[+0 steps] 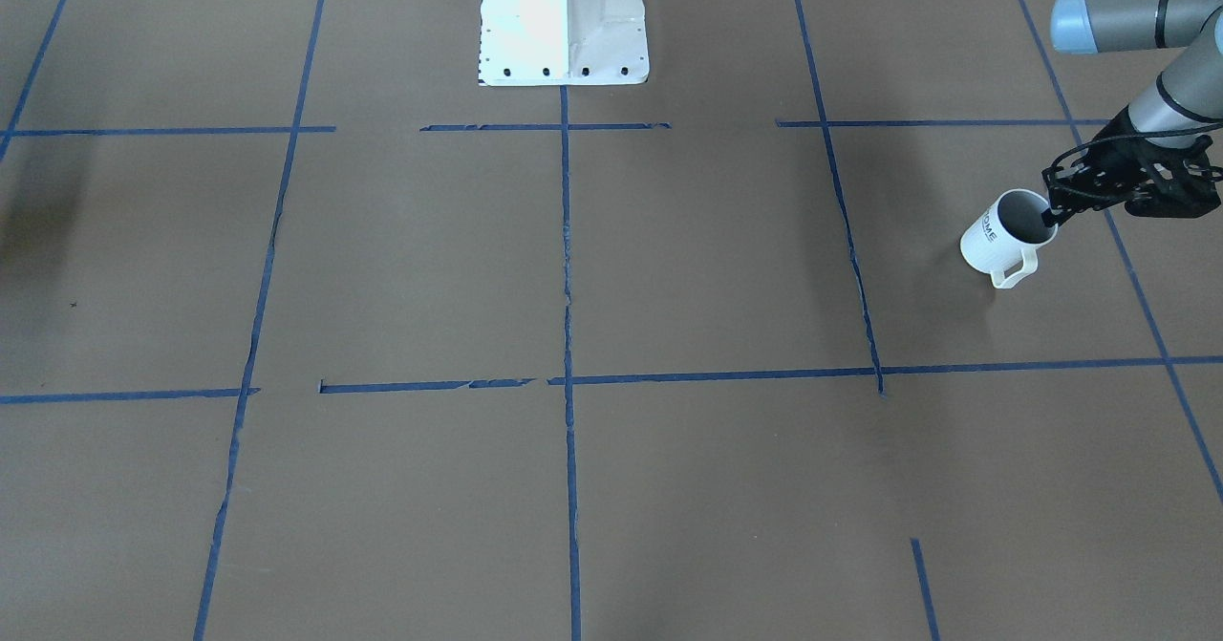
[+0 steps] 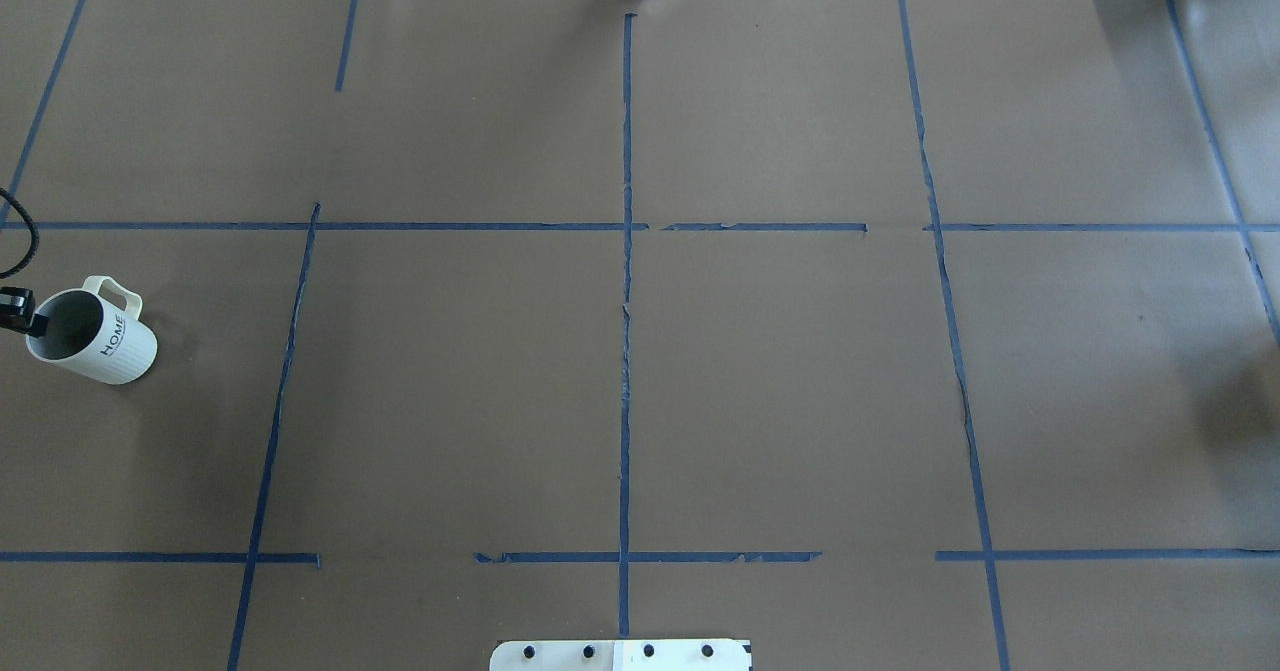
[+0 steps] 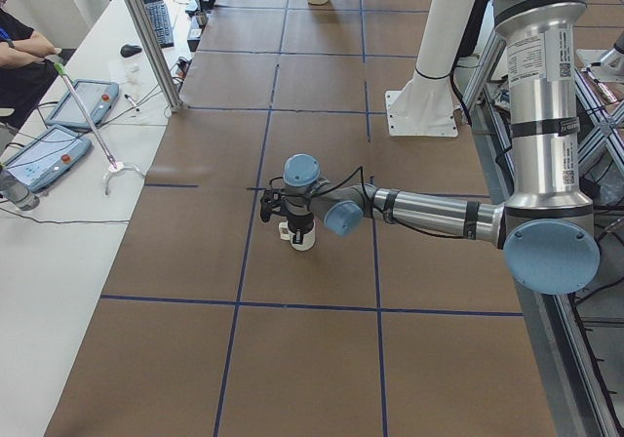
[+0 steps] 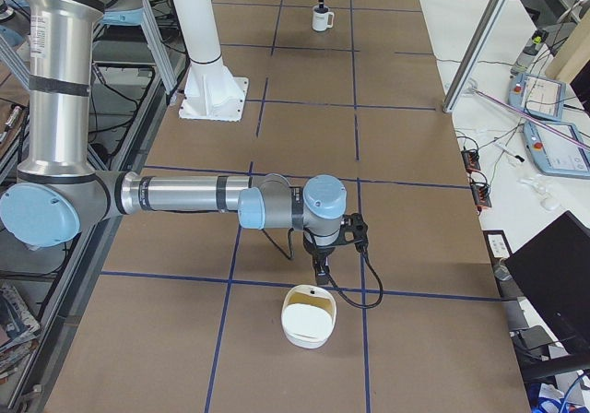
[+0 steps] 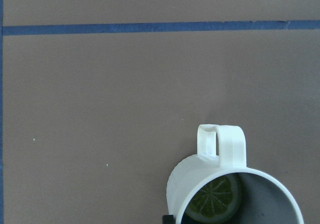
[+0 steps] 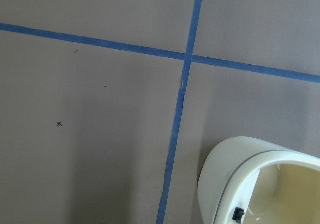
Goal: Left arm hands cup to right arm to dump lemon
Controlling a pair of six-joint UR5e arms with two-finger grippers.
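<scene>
Carrying the cup (image 1: 994,240) level looks like the thing to get right in this step. The left gripper (image 1: 1051,218) is clamped across the mug's rim wall, with one finger dipped into the mouth and the other outside, clear of the handle. That is a thin hold that could let the mug swing. The mug sits at the far left end of the table (image 2: 640,401), upright, though I cannot tell whether its base touches the paper or has just cleared it. The lemon (image 5: 216,200) lies inside on the bottom, a cut slice face up and loose, so any tilt on the way would spill it early. The left arm (image 3: 429,213) should travel slowly toward the middle and stop with the handle and the free part of the rim turned to the right, open for the other pincer. The right arm (image 4: 184,194) waits well apart at the right end, its gripper (image 4: 323,264) hanging just beside a cream bowl (image 4: 309,319). Whether its jaws stand apart or together I cannot tell. The left grip should let go only once the right one has closed firmly.
</scene>
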